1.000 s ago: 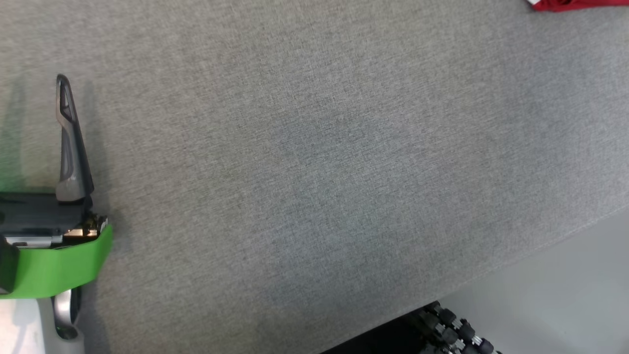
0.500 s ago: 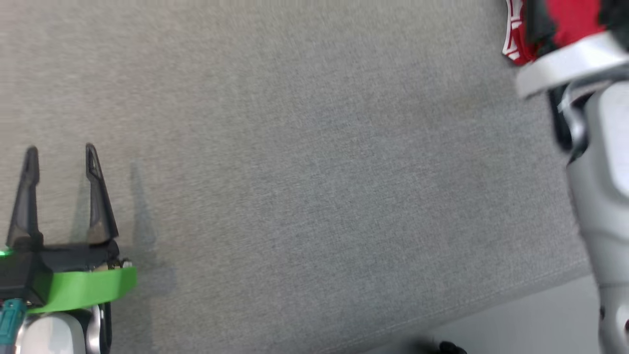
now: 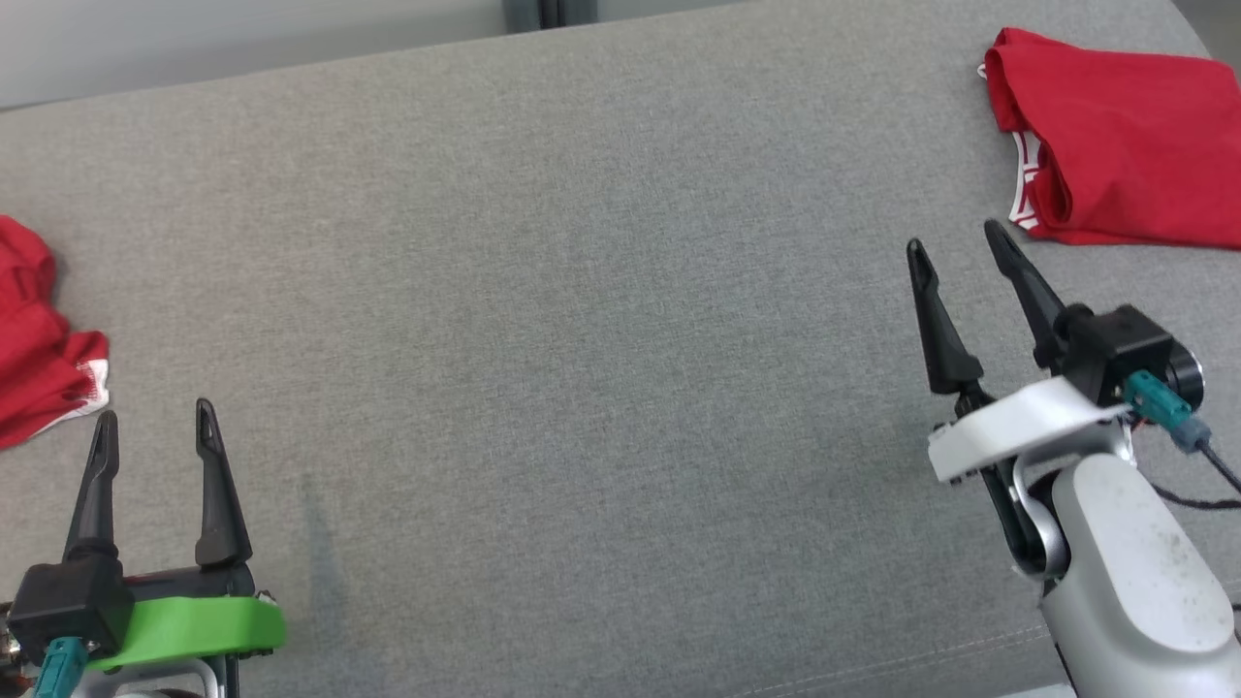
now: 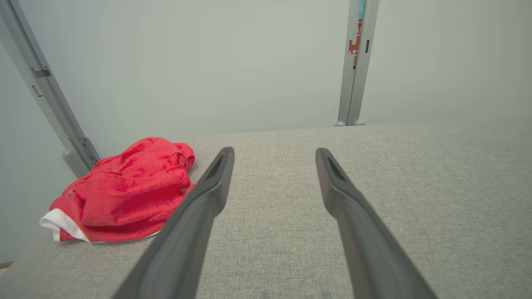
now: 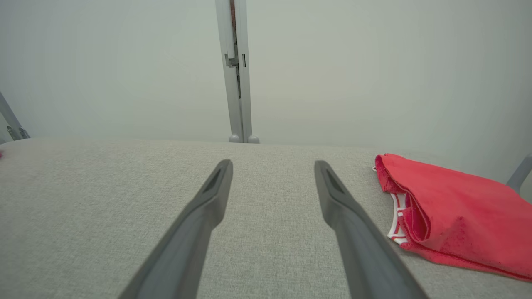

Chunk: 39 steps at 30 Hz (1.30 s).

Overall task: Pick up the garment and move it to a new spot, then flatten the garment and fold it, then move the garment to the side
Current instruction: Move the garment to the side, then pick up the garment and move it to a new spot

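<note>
A crumpled red garment [image 3: 34,339] with a white hem lies at the left edge of the grey table [image 3: 582,291]; the left wrist view shows this garment [image 4: 124,191] ahead and to the left of the fingers. A neatly folded red garment [image 3: 1115,145] rests at the far right, and in the right wrist view that folded garment [image 5: 457,211] lies just right of the fingers. My left gripper [image 3: 150,422] stands open at the lower left, empty, close to the crumpled garment. My right gripper [image 3: 955,242] is open and empty, just below-left of the folded one.
The grey fabric table spans the whole middle between the two grippers. A pale wall with a metal post [image 5: 237,70] stands behind the far edge. A slanted metal strut [image 4: 45,91] rises behind the crumpled garment. The table's near seam [image 3: 921,650] runs at the lower right.
The head camera has swung up, so the far table edge and both garments now show. The right gripper has come into the view; both grippers stay open.
</note>
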### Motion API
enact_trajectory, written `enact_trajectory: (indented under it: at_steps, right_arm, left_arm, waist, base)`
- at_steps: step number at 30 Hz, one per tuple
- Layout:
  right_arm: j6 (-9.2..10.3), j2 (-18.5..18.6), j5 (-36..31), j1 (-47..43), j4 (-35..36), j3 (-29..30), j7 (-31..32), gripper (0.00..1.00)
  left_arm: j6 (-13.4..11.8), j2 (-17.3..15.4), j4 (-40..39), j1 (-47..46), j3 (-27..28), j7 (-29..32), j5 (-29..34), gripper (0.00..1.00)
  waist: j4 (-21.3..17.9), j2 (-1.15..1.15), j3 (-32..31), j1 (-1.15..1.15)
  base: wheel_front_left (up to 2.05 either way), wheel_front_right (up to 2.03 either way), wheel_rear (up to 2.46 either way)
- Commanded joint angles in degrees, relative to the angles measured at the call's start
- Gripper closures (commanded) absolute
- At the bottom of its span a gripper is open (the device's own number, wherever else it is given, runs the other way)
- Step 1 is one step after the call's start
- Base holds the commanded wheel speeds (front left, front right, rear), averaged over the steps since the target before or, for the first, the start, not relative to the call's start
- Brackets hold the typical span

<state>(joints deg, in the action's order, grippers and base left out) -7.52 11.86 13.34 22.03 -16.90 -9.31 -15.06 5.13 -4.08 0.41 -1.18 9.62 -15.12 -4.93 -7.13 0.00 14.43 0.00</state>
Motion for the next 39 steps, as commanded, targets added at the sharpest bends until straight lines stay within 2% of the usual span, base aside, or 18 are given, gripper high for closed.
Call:
enact_trajectory:
  at_steps: [1, 10, 16, 39]
  right_arm:
    - [0.07, -0.20, -0.34, -2.37, 0.86, 0.68, -0.13, 0.00]
    - [0.07, -3.56, -1.16, -13.30, 4.31, 3.79, -0.13, 0.00]
    - [0.07, -5.26, -1.69, -17.40, 4.81, 5.16, -0.13, 0.00]
    - [0.07, -6.94, -3.39, -20.03, 4.64, 6.10, -0.14, 0.00]
  left_arm:
    - [0.30, 0.32, 0.57, 1.08, 0.41, 0.00, -0.57, 0.00]
    - [0.80, 0.76, 4.70, 2.78, 0.50, 0.00, 0.02, 0.00]
    - [0.97, 0.89, 5.85, 3.82, 0.54, 0.00, 0.46, 0.00]
    - [1.81, 0.93, 8.25, 3.47, 0.64, 0.00, 1.01, 0.00]
  waist:
    - [2.74, 0.00, -4.09, 0.00]
    - [4.33, 0.00, -8.31, 0.00]
    - [5.42, 0.00, -10.61, 0.00]
    - [6.30, 0.00, -11.34, 0.00]
  base:
    - [0.00, 0.00, 0.00]
    - [0.00, 0.00, 0.00]
    - [0.00, 0.00, 0.00]
    - [0.00, 0.00, 0.00]
